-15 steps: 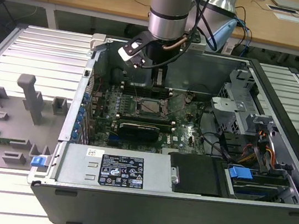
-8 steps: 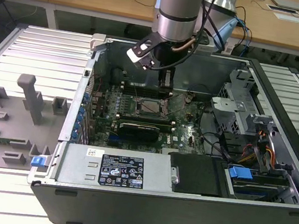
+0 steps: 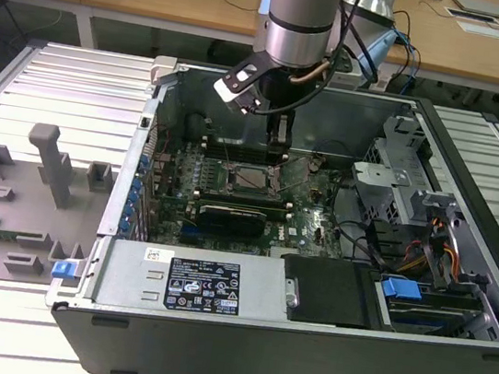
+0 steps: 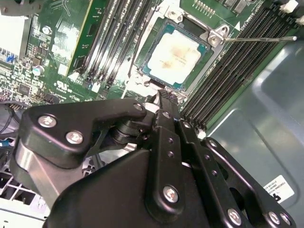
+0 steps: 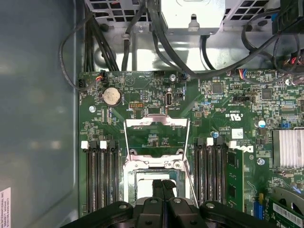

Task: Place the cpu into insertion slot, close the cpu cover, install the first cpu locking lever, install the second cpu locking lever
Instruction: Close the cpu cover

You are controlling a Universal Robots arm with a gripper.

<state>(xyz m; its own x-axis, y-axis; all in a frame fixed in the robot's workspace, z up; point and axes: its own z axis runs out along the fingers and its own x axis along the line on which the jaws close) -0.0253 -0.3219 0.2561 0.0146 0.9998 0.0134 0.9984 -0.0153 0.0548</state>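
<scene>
Cpu (image 4: 178, 53), silvery with brownish smudges, lies in the insertion slot (image 4: 189, 23).

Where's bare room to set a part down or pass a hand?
Bare: the slatted table on the exterior view's left, beside the grey fixture plate, and, for a hand, along the plain case panel beside the memory slots. Crowded: the insertion slot under the gripper, and the cabled drive cage.
</scene>
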